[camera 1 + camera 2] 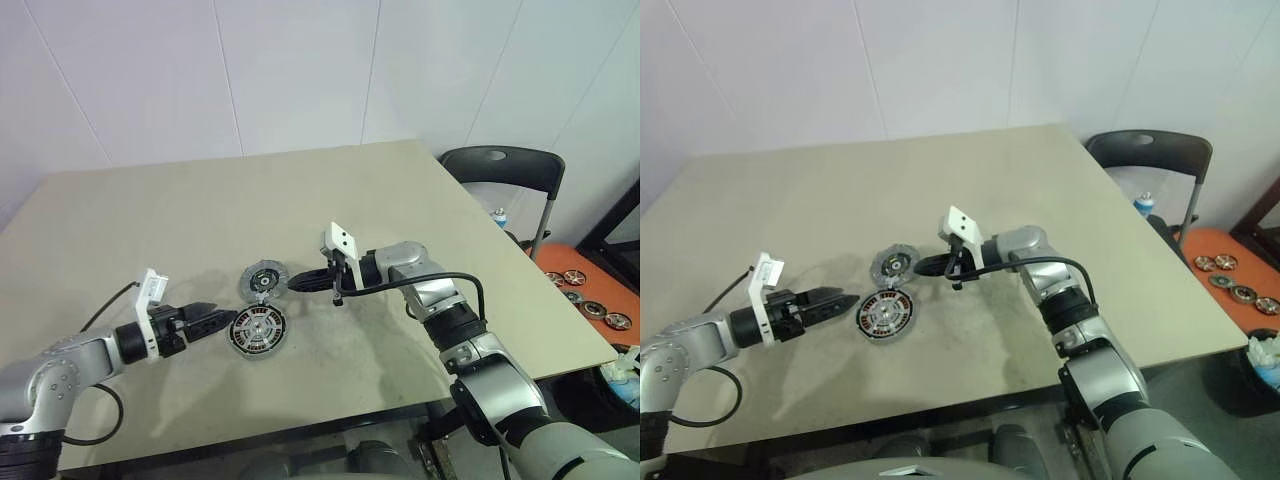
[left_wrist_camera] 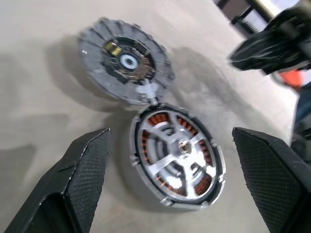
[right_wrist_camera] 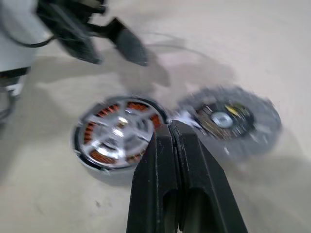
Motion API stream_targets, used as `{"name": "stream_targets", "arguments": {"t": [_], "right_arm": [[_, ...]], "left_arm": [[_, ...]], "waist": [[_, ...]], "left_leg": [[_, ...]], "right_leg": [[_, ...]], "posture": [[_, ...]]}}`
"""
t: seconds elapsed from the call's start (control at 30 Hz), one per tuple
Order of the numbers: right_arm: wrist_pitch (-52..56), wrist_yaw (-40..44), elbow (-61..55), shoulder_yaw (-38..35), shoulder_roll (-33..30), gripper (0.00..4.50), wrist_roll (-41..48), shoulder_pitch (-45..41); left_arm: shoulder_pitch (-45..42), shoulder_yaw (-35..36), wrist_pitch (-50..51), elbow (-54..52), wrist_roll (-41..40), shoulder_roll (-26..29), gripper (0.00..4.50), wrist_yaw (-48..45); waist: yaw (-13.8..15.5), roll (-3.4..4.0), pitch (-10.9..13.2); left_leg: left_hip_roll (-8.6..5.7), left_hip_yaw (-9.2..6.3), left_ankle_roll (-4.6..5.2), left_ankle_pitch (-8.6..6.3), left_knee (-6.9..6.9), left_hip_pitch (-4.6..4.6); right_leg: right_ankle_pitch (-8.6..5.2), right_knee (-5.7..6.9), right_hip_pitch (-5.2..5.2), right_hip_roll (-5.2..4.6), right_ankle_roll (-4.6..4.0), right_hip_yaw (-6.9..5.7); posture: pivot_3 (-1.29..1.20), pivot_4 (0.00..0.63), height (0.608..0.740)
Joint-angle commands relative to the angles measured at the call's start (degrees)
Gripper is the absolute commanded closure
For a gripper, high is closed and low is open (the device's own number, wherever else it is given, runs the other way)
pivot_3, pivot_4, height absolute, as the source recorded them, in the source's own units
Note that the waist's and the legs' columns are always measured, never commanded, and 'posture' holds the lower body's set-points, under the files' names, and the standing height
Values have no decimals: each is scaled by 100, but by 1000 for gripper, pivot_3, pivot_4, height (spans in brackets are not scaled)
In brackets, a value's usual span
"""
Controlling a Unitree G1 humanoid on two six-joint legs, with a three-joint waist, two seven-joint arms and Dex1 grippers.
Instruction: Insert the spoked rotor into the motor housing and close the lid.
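Heads up: your right gripper [image 1: 296, 284] is clenched empty and the left gripper [image 1: 222, 320] released, so nudging the lid [image 1: 263, 280] could skid the motor housing [image 1: 258, 332] toward the table's [image 1: 150, 215] near edge.

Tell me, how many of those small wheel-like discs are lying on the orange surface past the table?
5 in the left eye view: two nearer the chair, then three trailing toward the picture's edge. More may lie beyond the frame or behind the table.
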Motion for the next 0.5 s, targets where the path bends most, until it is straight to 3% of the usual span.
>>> {"name": "stream_targets", "arguments": {"t": [0.03,0.5], "right_arm": [[-237,318,120,286,-22,4500,-138,-107],[-408,259,560,782,721,4500,-435,-240]], "left_arm": [[135,236,-257,-295,113,415,228,-341],[322,391,-393,-229,195,319,228,-162]], "waist": [[-1,10,7],[-4,24,18]], "left_leg": [[0,0,0,-1,0,0],[2,1,-2,-5,-2,-1]], "right_leg": [[0,0,0,0,0,0],[0,2,-5,3,0,0]], "posture": [[0,0,740],[0,0,740]]}}
